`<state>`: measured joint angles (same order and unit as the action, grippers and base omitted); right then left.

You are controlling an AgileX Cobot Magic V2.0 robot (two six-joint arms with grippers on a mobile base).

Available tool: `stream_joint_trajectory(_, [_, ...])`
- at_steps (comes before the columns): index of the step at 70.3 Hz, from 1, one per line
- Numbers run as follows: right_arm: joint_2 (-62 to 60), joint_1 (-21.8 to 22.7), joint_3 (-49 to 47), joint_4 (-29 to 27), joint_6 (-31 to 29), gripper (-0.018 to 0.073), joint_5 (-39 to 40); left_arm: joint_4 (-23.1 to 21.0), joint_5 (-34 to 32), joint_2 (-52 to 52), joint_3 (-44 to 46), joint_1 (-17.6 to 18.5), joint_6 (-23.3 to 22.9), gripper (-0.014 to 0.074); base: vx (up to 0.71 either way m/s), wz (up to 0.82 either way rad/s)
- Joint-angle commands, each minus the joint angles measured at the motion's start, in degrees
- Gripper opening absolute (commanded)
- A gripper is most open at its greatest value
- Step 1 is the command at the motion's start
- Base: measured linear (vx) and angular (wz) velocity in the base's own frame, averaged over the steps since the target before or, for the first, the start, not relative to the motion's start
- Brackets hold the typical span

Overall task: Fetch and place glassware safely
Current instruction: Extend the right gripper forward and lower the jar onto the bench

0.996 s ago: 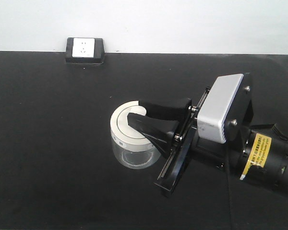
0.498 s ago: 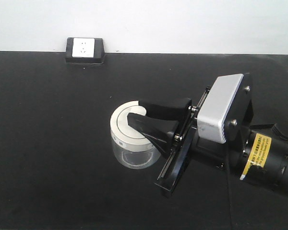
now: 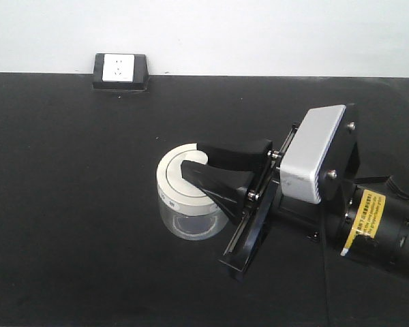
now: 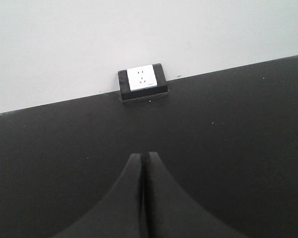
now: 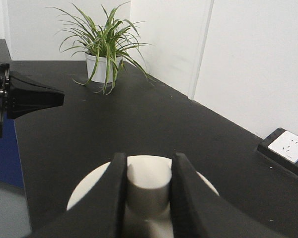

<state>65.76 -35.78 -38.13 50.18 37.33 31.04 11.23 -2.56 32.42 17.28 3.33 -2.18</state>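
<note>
Glassware count: 1 jar point(image 3: 180, 206), its lid knob point(image 5: 148, 181) clamped by right hand point(image 3: 191, 158); left hand point(image 4: 143, 164) pressed together.

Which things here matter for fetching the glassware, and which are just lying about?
For the job: glass jar with off-white lid; right gripper, closed on the lid's knob.
Just lying about: power socket; potted plant; left gripper, shut, holding nothing.

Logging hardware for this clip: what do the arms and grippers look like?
Right gripper: black tapered fingers on a black frame, behind it a silver-grey box with screws and a black cylindrical wrist bearing a yellow label. Left gripper: two black curved fingers narrowing to thin tips.
</note>
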Motion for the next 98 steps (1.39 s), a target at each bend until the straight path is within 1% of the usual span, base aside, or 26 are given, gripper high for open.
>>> stream_joint_trajectory(1, [-1.5,0.1,-1.8,-3.3,-0.2,-0.0003,2.7,-0.4,-4.0,-0.1,1.5,0.3,-0.5,-0.0007,0.00,0.00])
stream_joint_trajectory(5, [-1.5,0.1,-1.8,-5.0,-0.2,-0.0003,0.9,-0.4,-4.0,-0.1,1.5,0.3,-0.5,-0.0007,0.00,0.00])
stream_joint_trajectory(11, [-0.9,0.2,-2.0,-9.7,-1.8,-0.0003,-1.8,-0.4,-4.0,-0.1,1.5,0.3,-0.5,-0.0007,0.00,0.00])
stream_joint_trajectory(22, [1.7,0.3,-2.0,-16.9,-11.0,-0.0001,-1.1,-0.4,-4.0,-0.1,1.5,0.3,-0.5,-0.0007,0.00,0.00])
stream_joint_trajectory(25, [2.8,0.3,-2.0,-20.0,-13.9,-0.0001,-0.5,-0.4,-4.0,-0.1,1.5,0.3,-0.5,-0.0007,0.00,0.00])
stream_joint_trajectory(33, [6.0,1.0,-2.0,-26.7,-18.9,-0.0001,2.1,-0.4,-4.0,-0.1,1.5,0.3,-0.5,-0.0007,0.00,0.00])
stream_joint_trajectory(39, [8.5,3.1,-2.0,-27.6,-19.8,-0.0001,6.0,-0.4,-4.0,-0.1,1.5,0.3,-0.5,-0.0007,0.00,0.00])
stream_joint_trajectory(41, [9.6,4.5,-2.0,-27.6,-19.6,-0.0001,7.5,-0.4,-4.0,-0.1,1.5,0.3,-0.5,-0.0007,0.00,0.00])
stream_joint_trajectory(47, [12.3,8.1,-2.0,-27.6,-17.8,-0.0001,11.6,-0.4,-4.0,-0.1,1.5,0.3,-0.5,-0.0007,0.00,0.00])
stream_joint_trajectory(53, [14.6,11.9,-2.1,-26.6,-15.8,-0.0001,15.1,-0.4,-4.0,-0.1,1.5,0.3,-0.5,-0.0007,0.00,0.00])
stream_joint_trajectory(57, [16.4,14.4,-2.8,-25.2,-15.4,-0.0001,15.9,-0.4,-4.0,-0.1,1.5,0.3,-0.5,-0.0007,0.00,0.00])
stream_joint_trajectory(64, [19.4,18.3,-5.7,-19.9,-14.5,-0.0001,15.6,-0.4,-4.0,-0.1,1.5,0.3,-0.5,-0.0007,0.00,0.00])
stream_joint_trajectory(71, [22.8,20.7,-10.2,-14.3,-10.1,-0.0001,15.6,-0.4,-4.0,-0.1,1.5,0.3,-0.5,-0.0007,0.00,0.00])
stream_joint_trajectory(78, [26.2,22.1,-15.9,-7.6,-5.1,-0.0001,15.6,-0.4,-4.0,-0.1,1.5,0.3,-0.5,-0.0007,0.00,0.00])
stream_joint_trajectory(79, [26.7,22.3,-16.6,-6.1,-4.6,-0.0001,15.6,-0.4,-4.0,-0.1,1.5,0.3,-0.5,-0.0007,0.00,0.00])
stream_joint_trajectory(85, [29.5,22.4,-20.4,-1.6,-2.3,-0.0001,15.7,-0.4,-4.0,-0.1,1.5,0.3,-0.5,-0.0007,0.00,0.00])
stream_joint_trajectory(90, [32.0,22.4,-23.0,0.4,-1.7,-0.0001,16.5,-0.4,-4.0,-0.1,1.5,0.3,-0.5,-0.0007,0.00,0.00])
stream_joint_trajectory(98, [36.3,22.4,-25.4,0.8,-2.3,-0.0001,19.7,-0.4,-4.0,-0.1,1.5,0.3,-0.5,-0.0007,0.00,0.00])
